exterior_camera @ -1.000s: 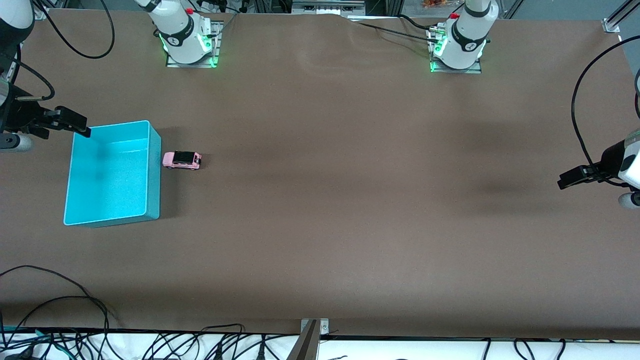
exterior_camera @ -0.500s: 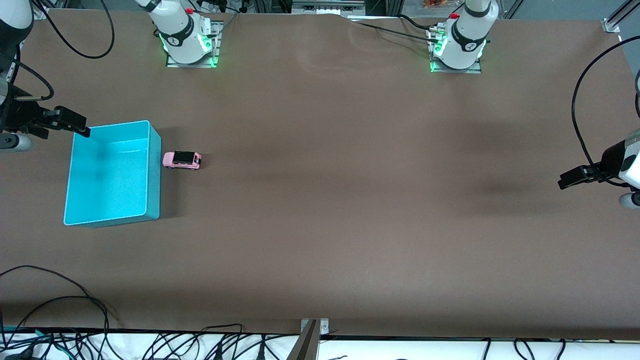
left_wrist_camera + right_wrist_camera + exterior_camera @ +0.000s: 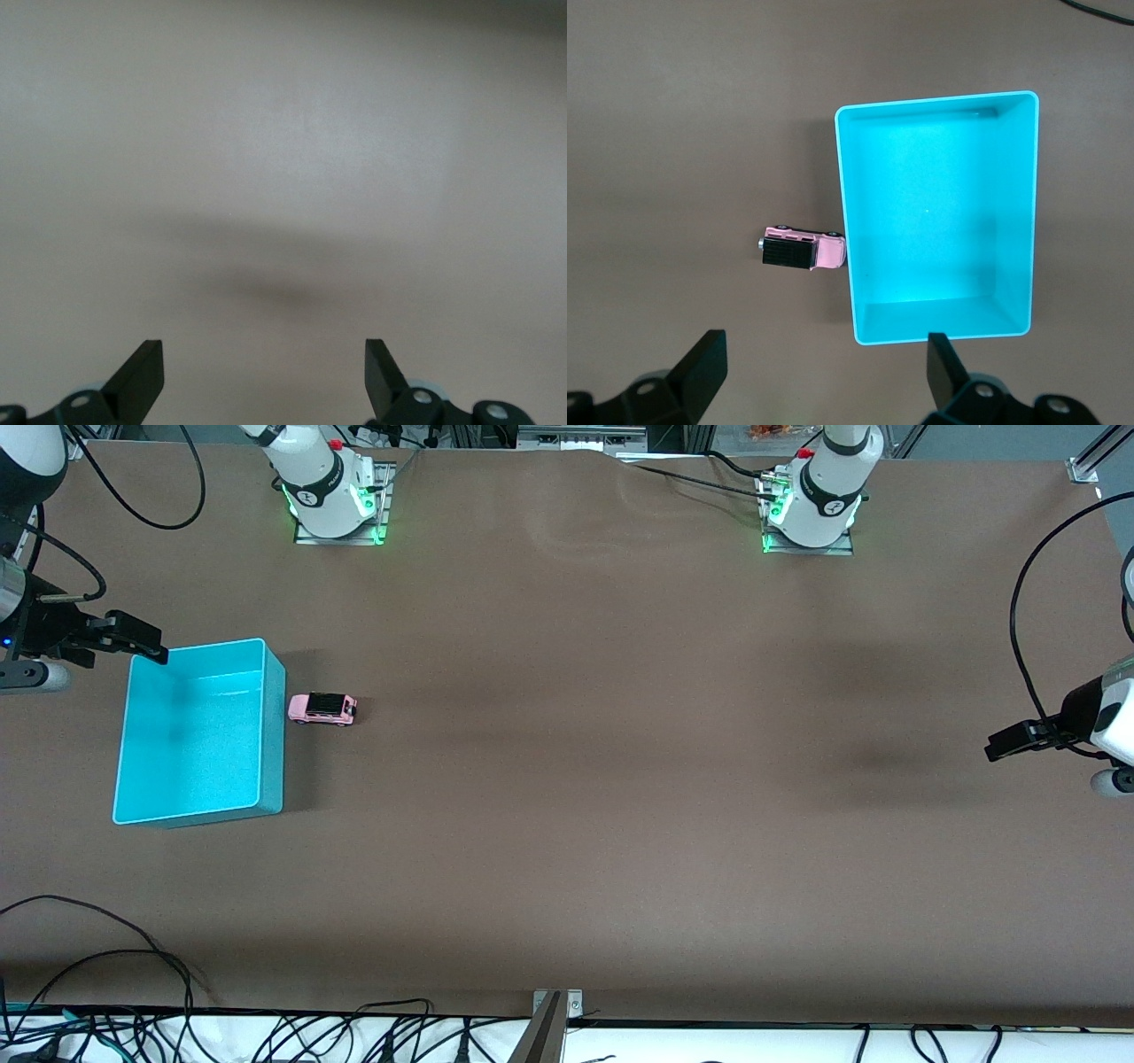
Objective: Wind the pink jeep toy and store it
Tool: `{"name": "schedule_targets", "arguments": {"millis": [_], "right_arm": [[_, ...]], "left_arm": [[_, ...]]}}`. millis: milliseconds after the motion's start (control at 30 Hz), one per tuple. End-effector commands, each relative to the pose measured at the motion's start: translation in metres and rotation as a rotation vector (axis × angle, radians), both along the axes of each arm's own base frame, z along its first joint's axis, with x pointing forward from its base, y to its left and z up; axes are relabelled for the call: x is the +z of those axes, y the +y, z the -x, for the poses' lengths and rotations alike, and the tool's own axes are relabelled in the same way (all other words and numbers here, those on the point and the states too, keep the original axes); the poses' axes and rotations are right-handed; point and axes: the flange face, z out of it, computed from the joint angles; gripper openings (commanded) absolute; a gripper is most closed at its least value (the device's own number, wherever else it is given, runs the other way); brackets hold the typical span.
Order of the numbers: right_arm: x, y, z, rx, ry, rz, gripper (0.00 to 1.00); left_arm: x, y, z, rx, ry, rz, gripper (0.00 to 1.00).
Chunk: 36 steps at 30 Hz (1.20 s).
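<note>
Table (image 3: 620,779) carried only two objects, both at the right arm's end: turquoise bin (image 3: 199,731) and pink jeep toy (image 3: 322,708)

Bin was the landmark. It sat flat, open side up, nothing in it per the right wrist view (image 3: 939,221). It held its place over the last second

Both arms barely moved: right gripper (image 3: 133,636) drifted a touch in toward the bin, staying above the bin's corner farthest from the front camera. Small move, no descent. Fingers spread wide, nothing between them; right wrist view showed both fingertips (image 3: 704,359) apart, looking straight down on bin and jeep

Left gripper (image 3: 1010,740) crept slightly toward the bin but hung well apart from it, over bare table at the left arm's end. Fingers spread, holding nothing; its wrist view showed only cloth. Read it as waiting

Jeep stood on its wheels on the table just beside the bin's wall that faces the left arm's end, touching or nearly so in the right wrist view (image 3: 802,251). It didn't shift and was untouched

Judgement: task was at its very start. Neither winding nor storing was begun. The drift looked like the right arm starting its approach. Jeep tight against the wall could crowd one finger on a pinch from the bin side
</note>
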Motion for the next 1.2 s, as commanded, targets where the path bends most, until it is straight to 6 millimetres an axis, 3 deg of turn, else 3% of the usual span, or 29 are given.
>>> {"name": "schedule_targets", "arguments": {"millis": [0, 267, 533, 833, 1000, 1167], "right_arm": [[0.004, 0.003, 0.000, 0.004, 0.004, -0.016, 1.00], [0.002, 0.003, -0.001, 0.005, 0.007, -0.017, 1.00], [-0.005, 0.002, -0.006, 0.007, 0.010, -0.015, 1.00], [-0.010, 0.002, -0.008, 0.007, 0.016, -0.011, 1.00], [-0.011, 0.000, -0.010, 0.006, 0.010, -0.009, 1.00], [-0.010, 0.001, -0.010, 0.007, 0.004, -0.009, 1.00]], "left_arm": [[-0.014, -0.005, -0.005, -0.019, 0.031, -0.021, 1.00], [-0.018, -0.012, -0.008, 0.058, 0.034, -0.039, 1.00], [-0.018, -0.020, -0.009, 0.021, 0.038, -0.100, 1.00], [-0.012, -0.005, -0.006, 0.031, 0.032, -0.103, 1.00], [-0.010, 0.021, -0.001, 0.036, 0.033, -0.098, 1.00], [-0.012, 0.013, -0.004, 0.035, 0.035, -0.102, 1.00]]}}
